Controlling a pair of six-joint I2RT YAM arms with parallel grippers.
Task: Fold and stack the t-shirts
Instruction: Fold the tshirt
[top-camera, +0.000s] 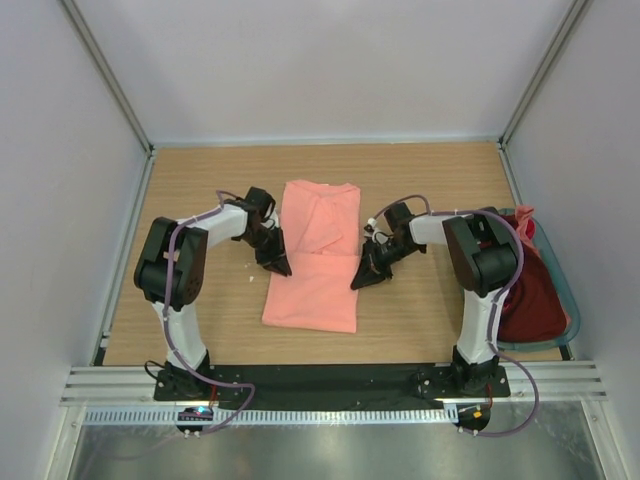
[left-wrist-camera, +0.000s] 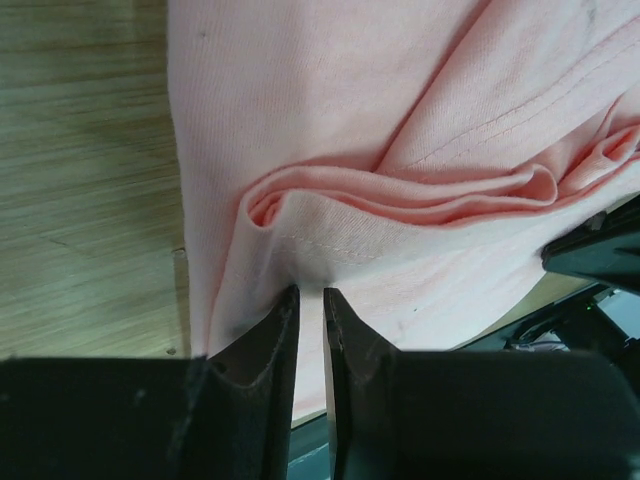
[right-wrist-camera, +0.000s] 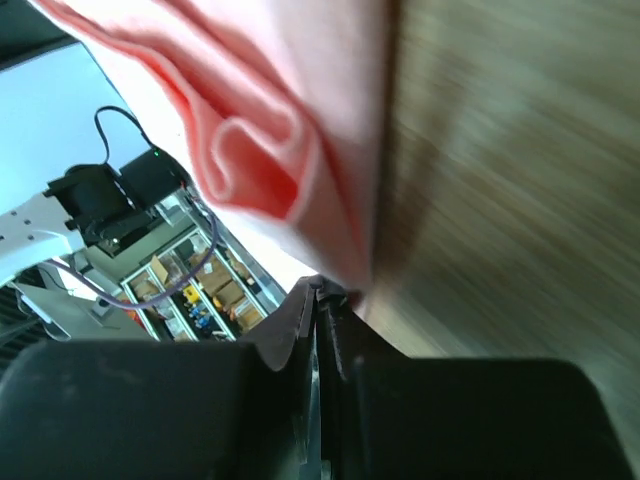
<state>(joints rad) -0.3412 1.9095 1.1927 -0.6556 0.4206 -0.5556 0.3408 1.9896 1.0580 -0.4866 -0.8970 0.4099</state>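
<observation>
A salmon-pink t-shirt (top-camera: 315, 250) lies on the wooden table as a long narrow strip, with a crosswise crease at mid-length. My left gripper (top-camera: 277, 264) is at its left edge, nearly shut, its tips resting on the shirt (left-wrist-camera: 400, 200); the cloth shows between the narrow jaws of the left gripper (left-wrist-camera: 309, 293). My right gripper (top-camera: 362, 279) is at the shirt's right edge, its jaws (right-wrist-camera: 322, 288) shut on the hem of the shirt (right-wrist-camera: 290, 150), which is lifted off the table. A dark maroon t-shirt (top-camera: 532, 292) lies in the basket at the right.
The grey-teal basket (top-camera: 573, 310) stands at the right edge of the table, with another bit of salmon-pink cloth (top-camera: 523, 214) at its far end. Bare wood (top-camera: 200, 170) surrounds the shirt. Walls close in the table on three sides.
</observation>
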